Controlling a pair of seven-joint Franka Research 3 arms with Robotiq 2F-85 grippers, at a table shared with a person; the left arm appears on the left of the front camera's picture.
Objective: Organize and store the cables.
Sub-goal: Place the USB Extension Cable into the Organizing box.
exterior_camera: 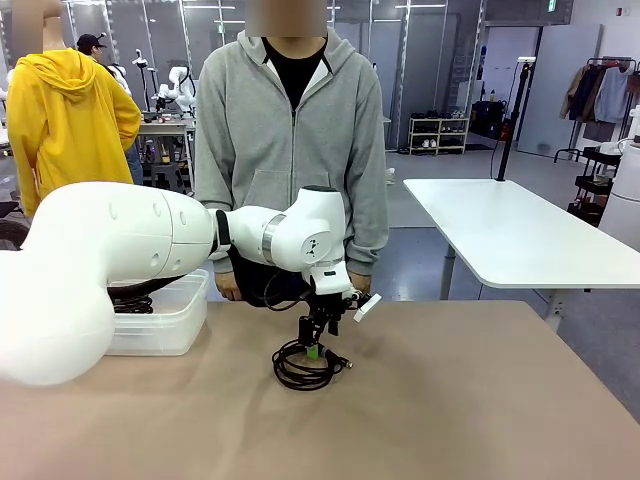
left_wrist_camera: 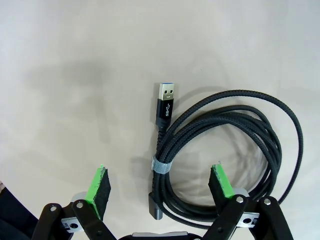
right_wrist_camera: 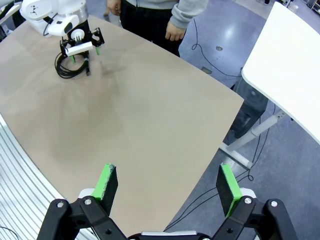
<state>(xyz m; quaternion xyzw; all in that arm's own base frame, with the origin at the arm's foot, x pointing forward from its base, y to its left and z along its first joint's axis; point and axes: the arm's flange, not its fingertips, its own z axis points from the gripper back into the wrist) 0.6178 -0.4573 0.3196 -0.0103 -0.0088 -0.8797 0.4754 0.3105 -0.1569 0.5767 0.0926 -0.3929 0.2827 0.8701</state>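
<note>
Left gripper (left_wrist_camera: 160,186) open, straddling the coiled cable (left_wrist_camera: 225,150); light, floppy braid, so best pinched at strap (left_wrist_camera: 161,165) between pads.

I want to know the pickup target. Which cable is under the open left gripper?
The coiled cable on the table, below the left gripper; the other cable lies in the plastic box.

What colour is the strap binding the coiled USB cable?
Grey strap around the black braided USB cable; clearest in the left wrist view.
</note>
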